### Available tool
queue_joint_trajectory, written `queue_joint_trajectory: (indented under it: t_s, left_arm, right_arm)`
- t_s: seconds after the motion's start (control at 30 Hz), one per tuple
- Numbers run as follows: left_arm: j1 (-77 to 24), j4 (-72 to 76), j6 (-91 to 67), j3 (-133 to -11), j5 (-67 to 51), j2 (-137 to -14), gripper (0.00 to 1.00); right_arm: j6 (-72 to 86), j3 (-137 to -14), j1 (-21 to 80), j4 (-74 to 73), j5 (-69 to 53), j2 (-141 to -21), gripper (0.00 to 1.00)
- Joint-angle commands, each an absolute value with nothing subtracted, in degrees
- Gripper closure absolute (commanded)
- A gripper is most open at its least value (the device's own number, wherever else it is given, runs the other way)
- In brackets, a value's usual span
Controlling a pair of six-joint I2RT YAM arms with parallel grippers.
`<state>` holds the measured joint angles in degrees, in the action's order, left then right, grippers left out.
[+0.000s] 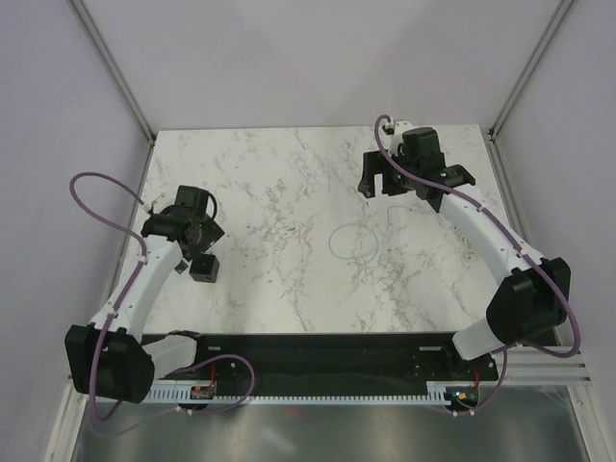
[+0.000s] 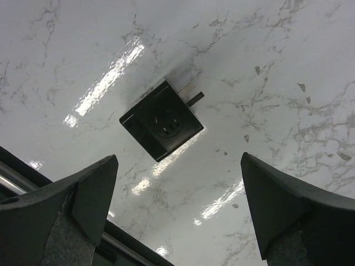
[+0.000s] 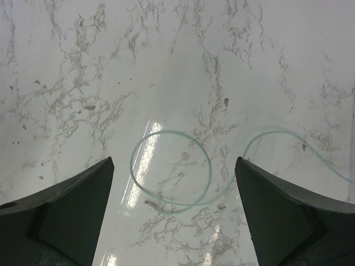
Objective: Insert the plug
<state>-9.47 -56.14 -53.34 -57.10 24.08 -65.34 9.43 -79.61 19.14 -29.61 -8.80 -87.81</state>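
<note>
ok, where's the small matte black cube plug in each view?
Top external: small matte black cube plug, left side, below centre.
Left wrist: the plug mid-frame, prongs toward upper right.
Right wrist: not in it.
Shared landmark: white marble tabletop, in all three.

left end effector (image 2: 178,160) and right end effector (image 3: 174,160) gape.

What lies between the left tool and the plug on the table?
Nothing. In the left wrist view, only a bare stretch of the marble table separates the open left tool from the plug.
</note>
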Motion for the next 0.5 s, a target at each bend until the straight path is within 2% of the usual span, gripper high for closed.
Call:
queue_joint_trajectory:
  t_s: [0.0, 0.03, 0.13, 0.27, 0.3, 0.47]
  left_arm:
    - [-8.9, -47.9, -44.7, -54.8, 24.8, -68.3, 0.0]
    - [-8.9, -46.1, -37.6, -54.1, 22.8, -69.5, 0.0]
    - [-8.9, -45.1, -31.1, -54.7, 18.2, -72.4, 0.03]
    - [-8.9, -43.2, -22.7, -54.4, 9.8, -73.9, 0.14]
    - [-8.9, -42.6, -20.7, -53.6, 9.0, -73.9, 0.14]
    - [-8.5, -43.4, -17.7, -53.4, 13.9, -75.3, 0.13]
  right_arm:
    - [10.8, -77.3, 20.3, -28.5, -8.3, -83.9, 0.02]
    - [10.7, -76.9, 20.9, -28.5, -8.5, -83.2, 0.02]
    - [10.9, -76.2, 21.3, -29.4, -9.1, -80.7, 0.02]
    - [11.3, -76.6, 21.4, -29.4, -10.0, -77.1, 0.02]
    - [11.3, -76.8, 21.4, -29.3, -10.2, -76.6, 0.02]
    - [10.7, -76.2, 21.4, -28.7, -9.7, -74.2, 0.02]
